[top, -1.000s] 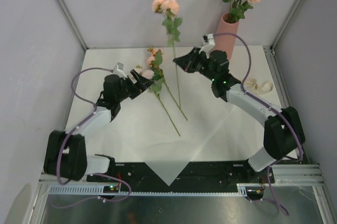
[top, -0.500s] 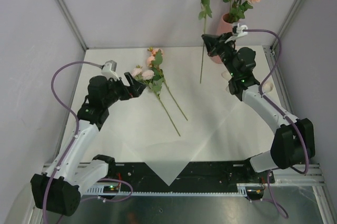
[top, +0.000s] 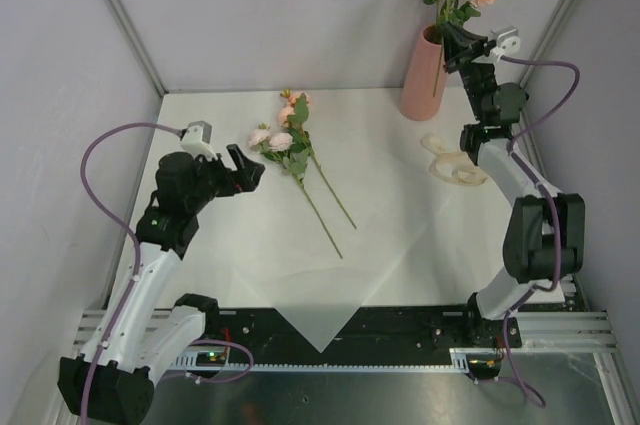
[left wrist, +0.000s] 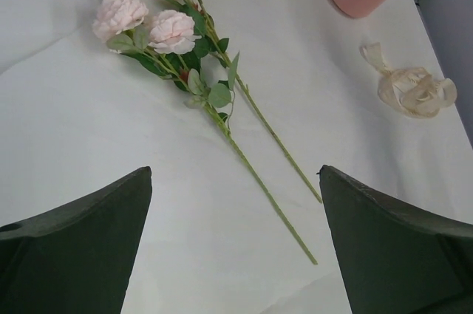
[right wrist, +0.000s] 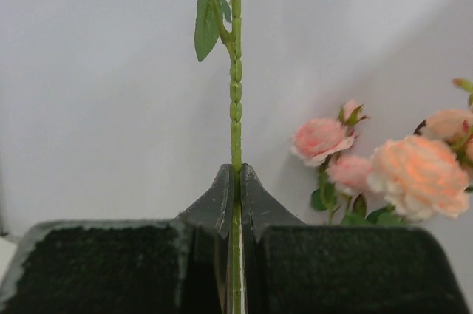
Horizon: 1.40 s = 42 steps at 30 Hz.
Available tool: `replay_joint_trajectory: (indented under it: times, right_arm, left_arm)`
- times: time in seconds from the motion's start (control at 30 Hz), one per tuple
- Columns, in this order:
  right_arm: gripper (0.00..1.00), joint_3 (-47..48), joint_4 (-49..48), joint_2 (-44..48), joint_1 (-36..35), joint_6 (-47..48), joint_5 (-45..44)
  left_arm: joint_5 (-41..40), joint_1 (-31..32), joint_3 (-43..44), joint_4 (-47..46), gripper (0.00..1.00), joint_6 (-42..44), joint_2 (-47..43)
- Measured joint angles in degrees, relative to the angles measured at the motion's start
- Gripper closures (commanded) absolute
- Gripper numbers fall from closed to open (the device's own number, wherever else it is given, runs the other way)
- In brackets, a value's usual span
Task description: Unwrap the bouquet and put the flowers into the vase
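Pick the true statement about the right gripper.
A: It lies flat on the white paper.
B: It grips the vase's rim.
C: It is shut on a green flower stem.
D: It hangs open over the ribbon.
C: in the right wrist view, the right gripper pinches a green flower stem between closed fingertips, up by the vase.

Matt salmon vase (top: pixel 418 85), thin white paper (top: pixel 255 250) — faintly creased, ridged plastic-looking stem (right wrist: pixel 236 107), glossy cream ribbon (left wrist: pixel 411 91)

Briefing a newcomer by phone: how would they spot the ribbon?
Find the tall salmon-pink vase at the far right. Just nearer than its base lies the ribbon: a loose cream coil, with no stem or petals like the flowers lying further left.
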<state>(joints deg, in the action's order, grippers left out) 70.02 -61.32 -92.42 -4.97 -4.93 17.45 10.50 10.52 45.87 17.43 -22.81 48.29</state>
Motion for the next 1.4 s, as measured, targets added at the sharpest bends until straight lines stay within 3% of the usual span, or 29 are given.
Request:
replay_joint_trajectory:
  times: [0.3, 0.53, 0.7, 1.03, 1.13, 1.4]
  right_arm:
    - [1.00, 21.9, -5.7, -17.4, 4.5, -0.2, 1.0]
    - [1.00, 42.1, -4.1, -29.1, 4.6, -0.6, 0.8]
    - [1.00, 50.6, -2.0, -34.6, 4.5, -0.6, -0.5]
    - [1.00, 51.0, 0.7, -40.7, 4.4, -1.0, -3.3]
    - [0.95, 48.2, 1.1, -40.9, 4.4, -1.2, -4.2]
    - [0.63, 34.0, 4.3, -37.7, 4.3, -2.2, -5.3]
  left_arm:
    - [0.4, -1.5, 0.0, 0.7, 0.00, 0.9, 0.7]
    - [2.4, -6.7, 0.0, 0.9, 0.00, 0.7, 1.5]
    - [4.7, -8.5, 0.0, 1.0, 0.00, 0.3, 2.3]
    - [6.2, -8.9, 0.0, 0.9, 0.00, 0.3, 2.3]
    - [6.2, -8.9, 0.0, 0.9, 0.00, 0.3, 2.3]
    - [6.2, -9.2, 0.0, 0.9, 0.00, 0.3, 2.3]
